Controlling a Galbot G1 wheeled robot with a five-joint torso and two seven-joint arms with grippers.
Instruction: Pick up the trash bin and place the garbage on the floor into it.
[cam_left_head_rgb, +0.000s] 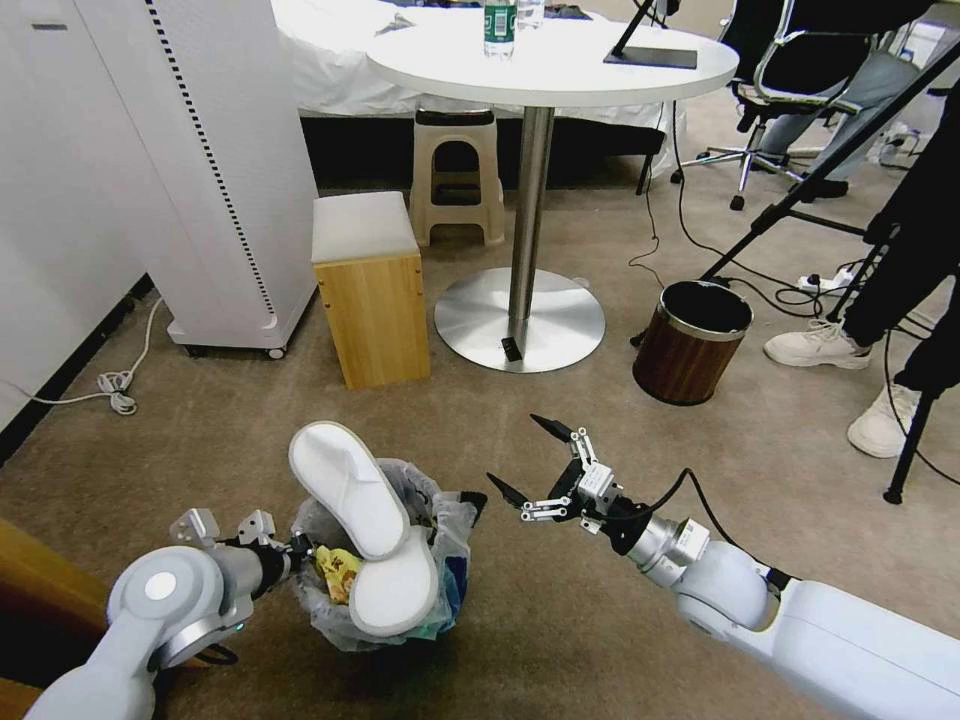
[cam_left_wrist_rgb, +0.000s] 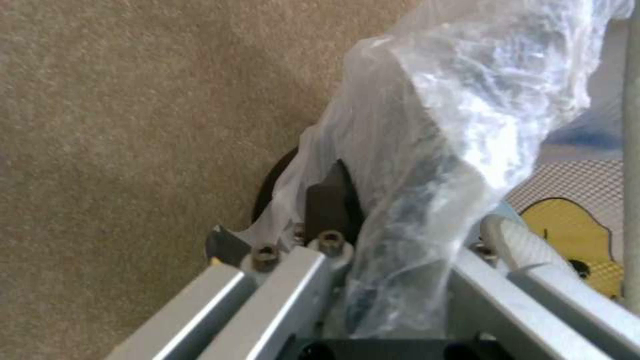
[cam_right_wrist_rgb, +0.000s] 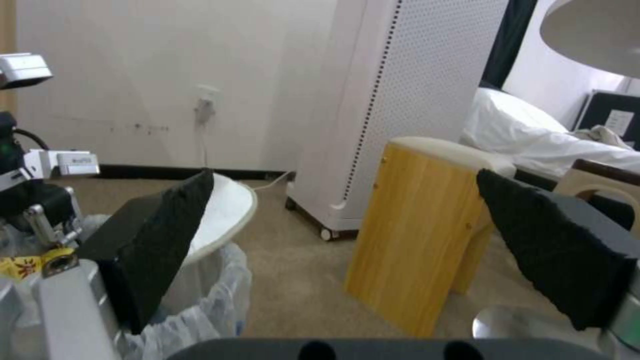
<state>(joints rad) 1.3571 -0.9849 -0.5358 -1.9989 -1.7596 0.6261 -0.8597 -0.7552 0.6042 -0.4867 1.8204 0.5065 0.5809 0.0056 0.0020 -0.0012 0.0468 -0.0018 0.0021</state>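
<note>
On the floor (cam_left_head_rgb: 560, 640): trash bin (cam_left_head_rgb: 445, 585), bag-lined, stuffed with two white slippers (cam_left_head_rgb: 355, 500) and a yellow wrapper (cam_left_head_rgb: 338, 572). Left gripper (cam_left_head_rgb: 298, 548) pinching bin's rim and bag. Right gripper (cam_left_head_rgb: 530, 462) just beside bin, fingers spread wide, holding nothing.

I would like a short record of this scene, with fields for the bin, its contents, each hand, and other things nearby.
bin: the trash bin, lined with a clear bag, stands on the floor
contents: two white slippers stick out of the top; a yellow wrapper lies beside them
left hand: left hand shut on the bin's rim and bag
right hand: right hand open, empty, above the carpet to the bin's right
nearby: wooden stool, brown bin, round table
</note>
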